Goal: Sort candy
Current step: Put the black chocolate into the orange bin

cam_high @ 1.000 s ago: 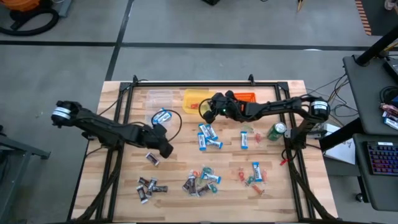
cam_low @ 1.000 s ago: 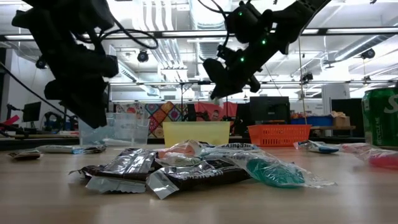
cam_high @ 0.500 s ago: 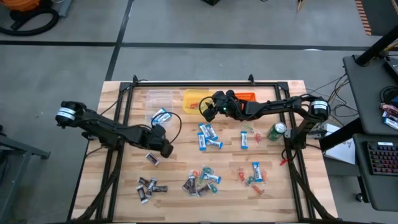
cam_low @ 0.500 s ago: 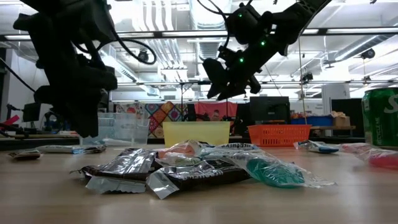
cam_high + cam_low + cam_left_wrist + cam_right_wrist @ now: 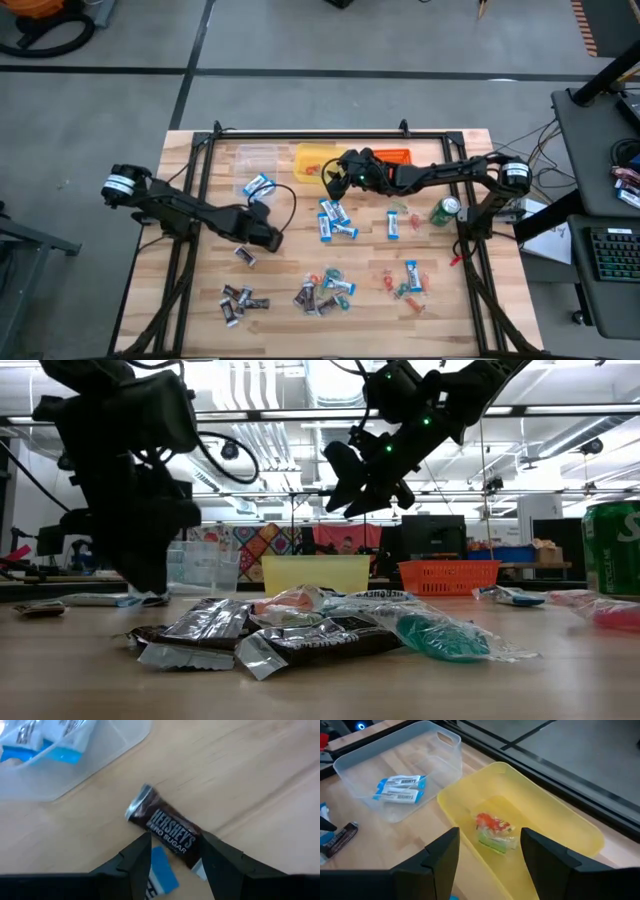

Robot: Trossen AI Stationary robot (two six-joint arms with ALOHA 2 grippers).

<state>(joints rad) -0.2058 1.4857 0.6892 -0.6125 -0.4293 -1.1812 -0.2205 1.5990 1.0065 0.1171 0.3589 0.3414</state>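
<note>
Right end effector hangs over the yellow plastic tub with fingers spread, holding nothing; a small red-and-green wrapped sweet lies inside. Left end effector is low, fingers open, straddling a dark brown wrapped chocolate bar flat on the wooden surface. Risk I see: the fingers pinch only slippery foil, or grab the blue wrapper just beside it too.

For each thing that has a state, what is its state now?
Right hand: open, above the yellow plastic tub.
Left hand: open, astride the dark brown wrapped candy bar.
Yellow plastic tub: holds red and green sweets.
Clear plastic tub: holds blue-and-white wrapped bars.
</note>
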